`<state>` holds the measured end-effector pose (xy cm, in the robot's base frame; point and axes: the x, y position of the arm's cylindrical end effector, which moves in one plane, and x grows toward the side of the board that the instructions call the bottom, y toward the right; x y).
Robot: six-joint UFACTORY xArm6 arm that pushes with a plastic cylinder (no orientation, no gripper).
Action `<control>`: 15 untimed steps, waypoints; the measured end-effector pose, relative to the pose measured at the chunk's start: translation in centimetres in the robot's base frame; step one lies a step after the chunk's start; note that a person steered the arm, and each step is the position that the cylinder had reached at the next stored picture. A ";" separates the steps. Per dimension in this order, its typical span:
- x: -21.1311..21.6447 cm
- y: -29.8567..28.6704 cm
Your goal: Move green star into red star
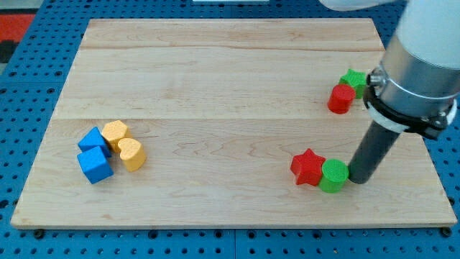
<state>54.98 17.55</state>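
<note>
1. Nearest the view's bottom, at the right, a green cylinder (333,175) stands on the wooden tabletop (215,79), touching a red star (307,167) on its left.
2. My tip (357,179) rests on the tabletop just beside the green cylinder's right side; whether they touch I cannot tell. The rod carries no jaws, so there is no opening or hold to report.
3. At the view's left, slightly farther up, four blocks cluster together: a blue cube (95,165), another blue block (93,139) behind it, a yellow heart (131,153) and a yellow block (115,132), shape unclear.
4. Farther up at the right, a red cylinder-like block (341,98) sits beside the arm's grey housing.
5. Just behind it, touching it, lies the green star (353,78), partly hidden by the housing. It is well apart from the red star, which lies toward the view's bottom.
</note>
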 end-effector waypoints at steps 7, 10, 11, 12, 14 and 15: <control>-21.7 0.1; -13.0 -1.0; -10.6 -2.1; -8.5 -3.1; -6.9 -4.7; -10.8 -4.2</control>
<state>44.18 13.34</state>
